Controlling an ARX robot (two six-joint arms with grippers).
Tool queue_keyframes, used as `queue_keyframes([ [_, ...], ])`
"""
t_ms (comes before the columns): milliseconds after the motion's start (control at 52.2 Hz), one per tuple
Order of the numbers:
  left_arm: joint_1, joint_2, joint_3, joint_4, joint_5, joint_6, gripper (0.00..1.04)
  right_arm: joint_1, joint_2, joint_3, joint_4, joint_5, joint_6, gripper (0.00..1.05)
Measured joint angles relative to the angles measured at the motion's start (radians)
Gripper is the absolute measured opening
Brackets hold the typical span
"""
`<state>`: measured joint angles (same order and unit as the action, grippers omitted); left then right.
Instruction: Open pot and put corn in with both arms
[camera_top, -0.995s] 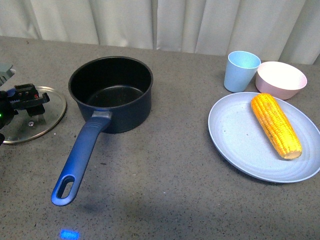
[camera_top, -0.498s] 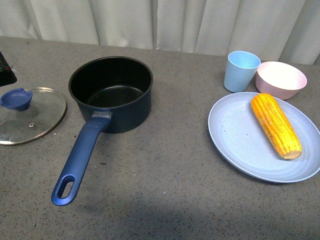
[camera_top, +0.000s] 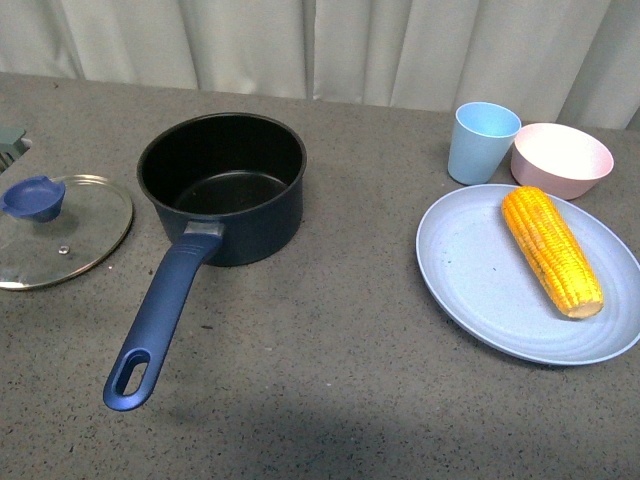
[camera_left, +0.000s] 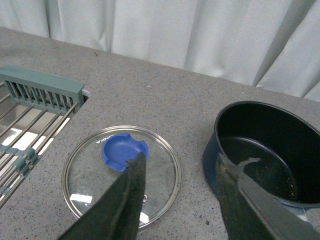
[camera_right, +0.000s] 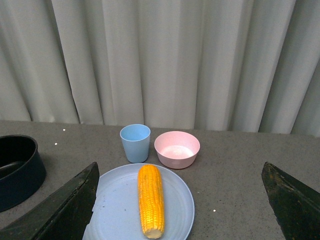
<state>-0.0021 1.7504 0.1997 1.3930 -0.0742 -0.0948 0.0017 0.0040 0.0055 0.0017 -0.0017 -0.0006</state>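
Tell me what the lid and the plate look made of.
The lid looks like clear glass, since the table shows through it, with a shiny metal-looking rim. Its blue knob looks like plastic. The plate is pale blue with a matte, even surface. It is probably plastic, though the look leaves that open.

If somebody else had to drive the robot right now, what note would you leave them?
Left gripper: jaws open, empty, drawn back from the lid.
Right gripper: jaws open, empty, facing the corn.
Pot: open and empty; the lid lies flat on the table to its left.
Corn: on the plate, right of the pot.
Done: lid off.
Left: grasp the corn and put it in the pot.
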Motion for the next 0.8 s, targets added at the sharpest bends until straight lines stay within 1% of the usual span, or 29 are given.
queue_keyframes([
  [38,0.0,-0.005,-0.006,0.001,0.0,0.0,0.35,0.0,0.0,0.0,0.0,0.0,0.0,0.95],
  [57,0.0,-0.006,-0.008,0.001,0.0,0.0,0.34,0.0,0.0,0.0,0.0,0.0,0.0,0.95],
  [96,0.001,-0.038,-0.029,-0.002,0.026,0.011,0.26,0.0,0.0,0.0,0.0,0.0,0.0,0.95],
  [115,0.002,-0.053,-0.041,-0.007,0.036,0.018,0.24,0.0,0.0,0.0,0.0,0.0,0.0,0.95],
  [191,0.001,-0.252,-0.142,-0.067,0.072,0.053,0.1,0.0,0.001,0.0,0.0,0.001,0.0,0.95],
  [230,0.0,-0.328,-0.162,-0.093,0.076,0.061,0.04,-0.001,0.004,0.0,-0.001,0.0,0.0,0.95],
  [325,0.0,-0.5,-0.181,-0.179,0.074,0.073,0.04,-0.001,0.0,0.0,-0.001,0.0,0.0,0.95],
  [632,0.001,-0.809,-0.183,-0.451,0.074,0.085,0.04,-0.001,0.0,0.0,-0.001,0.0,0.0,0.95],
  [708,0.001,-0.907,-0.183,-0.541,0.074,0.086,0.04,-0.001,0.0,0.0,-0.001,0.0,0.0,0.95],
  [766,0.001,-1.025,-0.181,-0.69,0.074,0.087,0.04,-0.001,0.0,0.0,-0.001,0.0,0.0,0.95],
  [804,0.001,-1.075,-0.181,-0.74,0.074,0.087,0.04,-0.001,0.0,0.0,-0.001,0.0,0.0,0.95],
])
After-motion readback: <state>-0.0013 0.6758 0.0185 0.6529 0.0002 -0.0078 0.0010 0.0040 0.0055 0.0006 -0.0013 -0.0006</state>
